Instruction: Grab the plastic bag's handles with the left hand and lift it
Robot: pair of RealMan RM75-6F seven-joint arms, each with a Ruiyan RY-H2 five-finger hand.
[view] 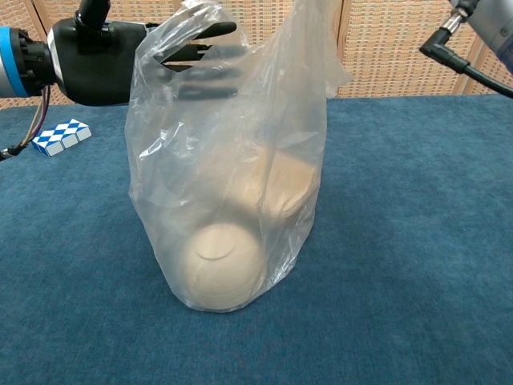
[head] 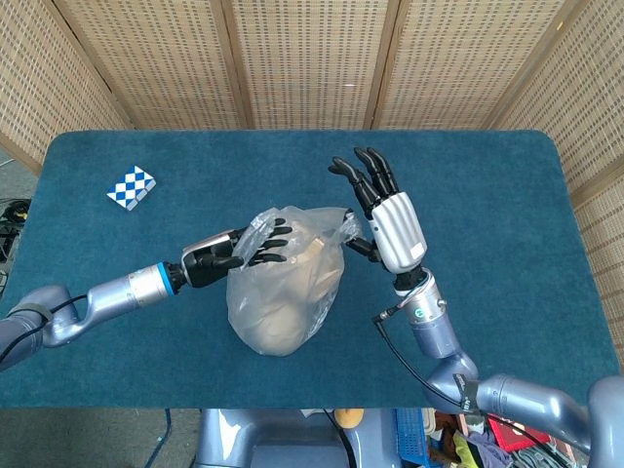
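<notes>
A clear plastic bag (head: pixel 283 288) (view: pixel 232 184) stands upright on the blue table, with pale round items inside. My left hand (head: pixel 239 256) (view: pixel 100 56) is at the bag's upper left. Its straight, spread fingers (view: pixel 200 56) reach in through the left handle loop and show through the plastic; they are not closed on it. My right hand (head: pixel 385 210) is at the bag's upper right with its long fingers spread upward. Its thumb and a finger pinch the right handle (head: pixel 348 226), which runs taut out of the top of the chest view.
A blue-and-white checkered block (head: pixel 131 185) (view: pixel 58 135) lies at the far left of the table (head: pixel 487 195). Woven screens stand behind the table. The right arm's cable (view: pixel 461 56) hangs at the top right of the chest view.
</notes>
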